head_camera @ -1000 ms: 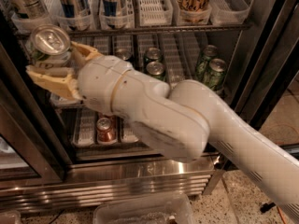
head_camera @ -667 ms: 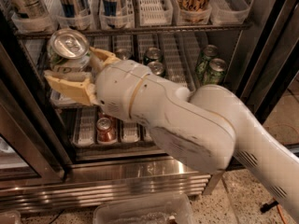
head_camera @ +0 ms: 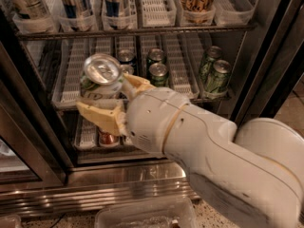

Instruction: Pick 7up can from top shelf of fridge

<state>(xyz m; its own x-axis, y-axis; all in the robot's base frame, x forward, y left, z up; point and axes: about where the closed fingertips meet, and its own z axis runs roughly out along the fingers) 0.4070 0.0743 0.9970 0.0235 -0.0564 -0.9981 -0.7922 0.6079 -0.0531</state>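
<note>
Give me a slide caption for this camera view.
Gripper, shut on the 7up can, holds it before the fridge's stocked wire racks.

Warm, dim light at the fridge, with hard glare on metal.
My gripper (head_camera: pixel 104 94) hangs before the wire racks, its tan fingers (head_camera: pixel 102 118) clamped on the white-and-green aluminium 7up can (head_camera: pixel 101 69), whose silver lid glares white from light above. Below my fingers, the ribbed stainless-steel fridge base (head_camera: pixel 95 184) carries streaky reflections. Left of them lies deep shadow; the dark green cans (head_camera: pixel 157 72) behind look soft.
</note>
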